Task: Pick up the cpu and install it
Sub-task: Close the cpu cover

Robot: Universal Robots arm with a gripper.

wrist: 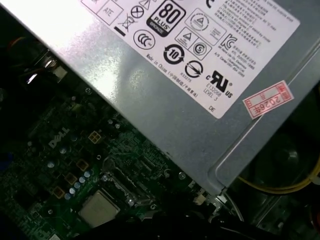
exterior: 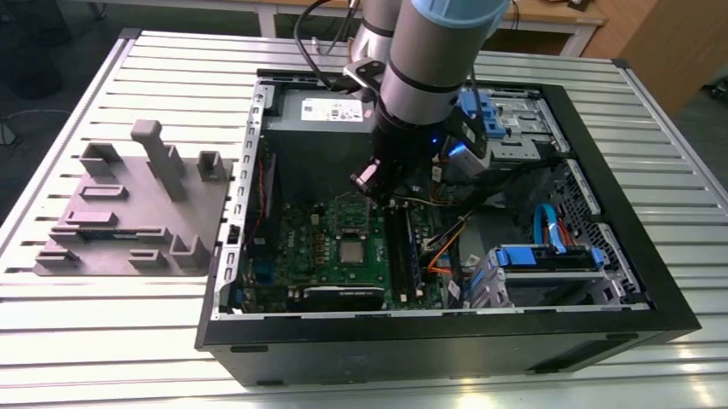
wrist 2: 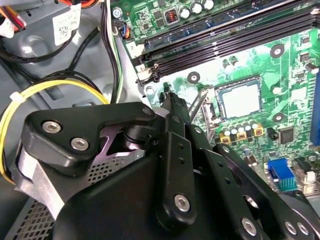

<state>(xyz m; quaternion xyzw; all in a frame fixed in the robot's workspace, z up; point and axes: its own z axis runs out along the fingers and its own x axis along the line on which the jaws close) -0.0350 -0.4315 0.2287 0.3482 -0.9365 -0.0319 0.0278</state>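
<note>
Right, the cpu point(wrist 2: 240, 101) lies flat in its socket point(wrist 2: 218, 102), shiny lid up, near the middle of the motherboard point(exterior: 302, 234). I judge it light, stiff and thin. The smooth metal top would likely slip under a loose pinch, and the contact face underneath is delicate. So the place to take it is across two opposite side edges, squarely and gently, though seated this low in the frame those edges offer little.

The long memory slots point(wrist 2: 225, 40) run beside the socket. The gripper point(wrist 2: 172, 102) hangs just above the board, near the socket's corner and apart from the chip. Its grip is fully shut, on nothing.

Further out, the grey power supply point(wrist: 165, 100) sits along the far edge of the case point(exterior: 432, 341). The case rests on the slatted tabletop point(exterior: 114, 341), toward the exterior view's right.
</note>
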